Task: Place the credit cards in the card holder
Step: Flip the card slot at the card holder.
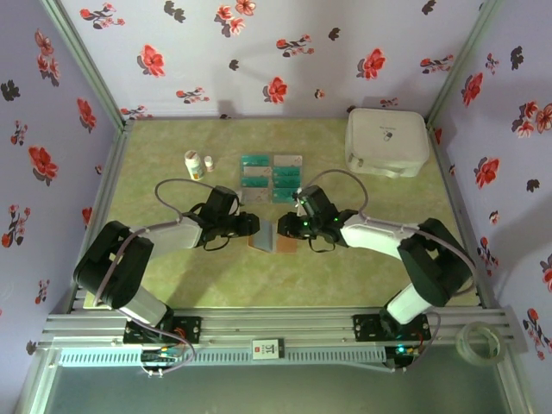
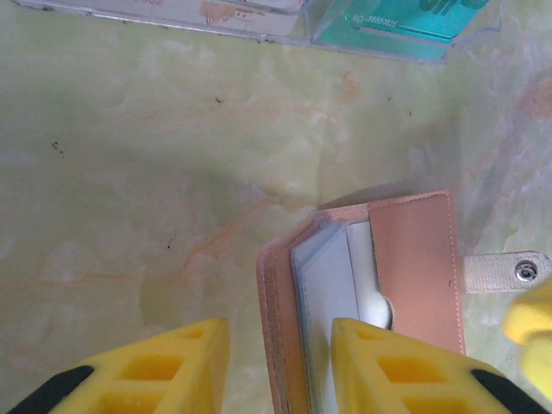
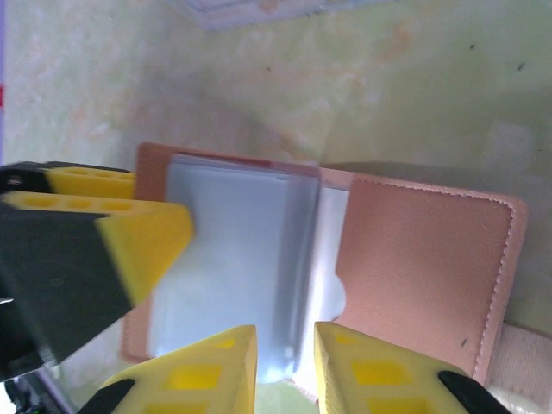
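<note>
Left tool [image 2: 280, 332], part-open, pins open holder [image 2: 414, 259] for loading; right tool [image 3: 285, 341] straddles sleeve [image 3: 241, 250], grip unclear; cards [image 1: 272, 177] at holder's 12 o'clock.

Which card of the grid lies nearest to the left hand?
The pale card at the grid's near left corner, just beyond the left hand; the other cards lie farther back or further right.

Hardly anything is legible. In the left wrist view the teal credit card [image 2: 405, 26] in the grid just beyond the holder bears a line of white print, too blurred to read beyond what looks like "NO". In the top view the white case [image 1: 386, 142] at the far right corner and the white tag [image 1: 267, 348] on the front rail carry marks too small to read.
</note>
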